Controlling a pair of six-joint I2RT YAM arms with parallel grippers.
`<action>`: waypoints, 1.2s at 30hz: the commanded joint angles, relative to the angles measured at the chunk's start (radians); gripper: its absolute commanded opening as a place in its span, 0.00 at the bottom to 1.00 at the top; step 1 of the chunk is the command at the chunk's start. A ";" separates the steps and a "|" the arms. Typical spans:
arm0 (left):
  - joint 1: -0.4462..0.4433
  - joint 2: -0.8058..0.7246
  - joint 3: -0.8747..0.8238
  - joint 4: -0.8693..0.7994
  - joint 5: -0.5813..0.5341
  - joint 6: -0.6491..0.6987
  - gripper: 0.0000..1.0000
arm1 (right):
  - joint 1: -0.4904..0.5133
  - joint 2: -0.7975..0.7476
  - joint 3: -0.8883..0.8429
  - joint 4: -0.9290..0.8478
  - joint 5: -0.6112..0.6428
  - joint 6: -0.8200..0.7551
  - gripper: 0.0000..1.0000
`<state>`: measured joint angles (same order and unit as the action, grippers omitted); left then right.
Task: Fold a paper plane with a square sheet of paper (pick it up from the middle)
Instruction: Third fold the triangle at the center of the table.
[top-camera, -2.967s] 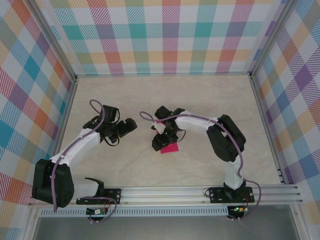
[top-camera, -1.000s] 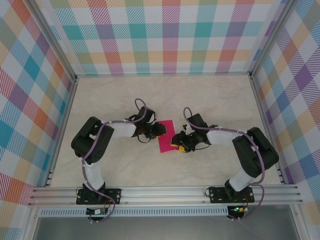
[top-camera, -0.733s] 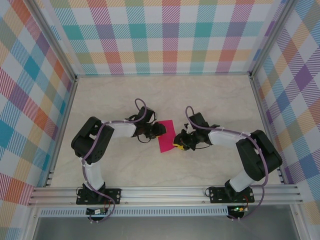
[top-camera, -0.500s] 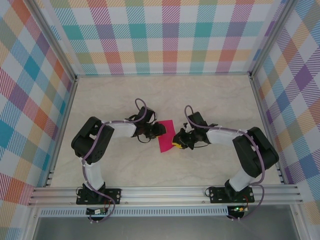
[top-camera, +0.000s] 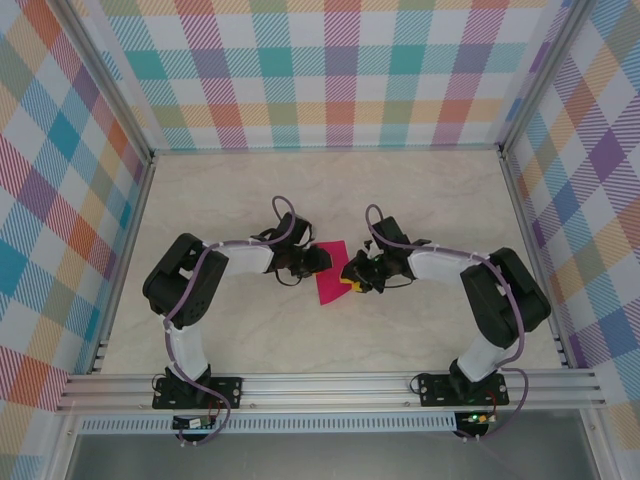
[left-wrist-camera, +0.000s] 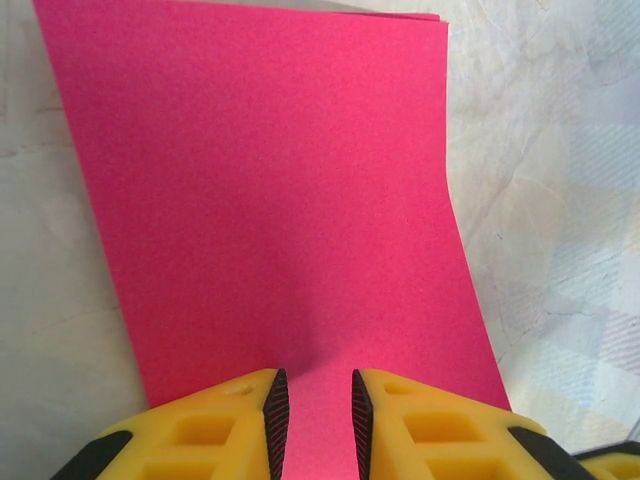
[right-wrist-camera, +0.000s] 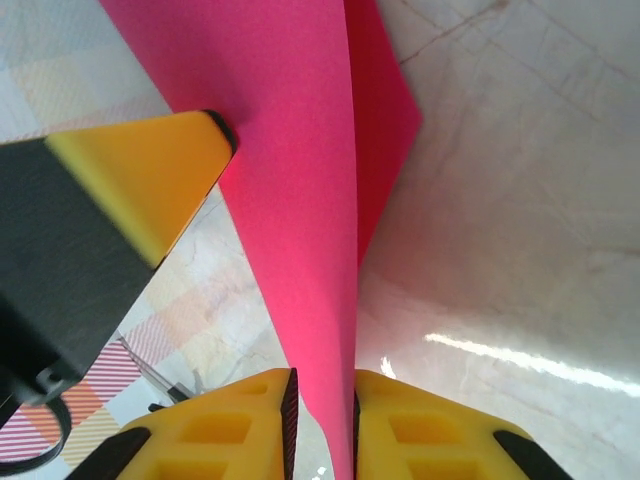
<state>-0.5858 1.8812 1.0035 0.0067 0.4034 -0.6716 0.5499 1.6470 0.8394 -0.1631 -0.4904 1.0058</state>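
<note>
Right gripper (right-wrist-camera: 320, 395) is now closing on the lifted edge of the square sheet of paper (top-camera: 331, 276), which lies mid-surface. Left gripper (left-wrist-camera: 318, 392), jaws a slit apart, presses the sheet's other side, so folding can likely begin.

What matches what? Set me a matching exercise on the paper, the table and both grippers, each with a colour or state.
1 paper
2 table
3 right gripper
4 left gripper

a pale, marbled
b closing on a raised paper edge
c magenta-pink
d fingertips narrowly apart over flat paper

Pairs: 1-c, 2-a, 3-b, 4-d
</note>
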 joint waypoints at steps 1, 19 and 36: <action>-0.012 0.028 -0.032 -0.059 -0.029 0.015 0.26 | 0.004 -0.053 -0.023 -0.048 -0.018 -0.006 0.19; -0.012 -0.092 0.026 0.003 0.009 0.034 0.27 | 0.008 -0.012 0.056 -0.122 -0.040 0.033 0.00; -0.006 0.056 0.099 -0.085 -0.083 0.064 0.24 | 0.009 -0.001 0.040 -0.178 -0.049 0.015 0.02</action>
<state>-0.5884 1.9133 1.0698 -0.0296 0.3347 -0.6155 0.5518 1.6291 0.8921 -0.3511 -0.5095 1.0164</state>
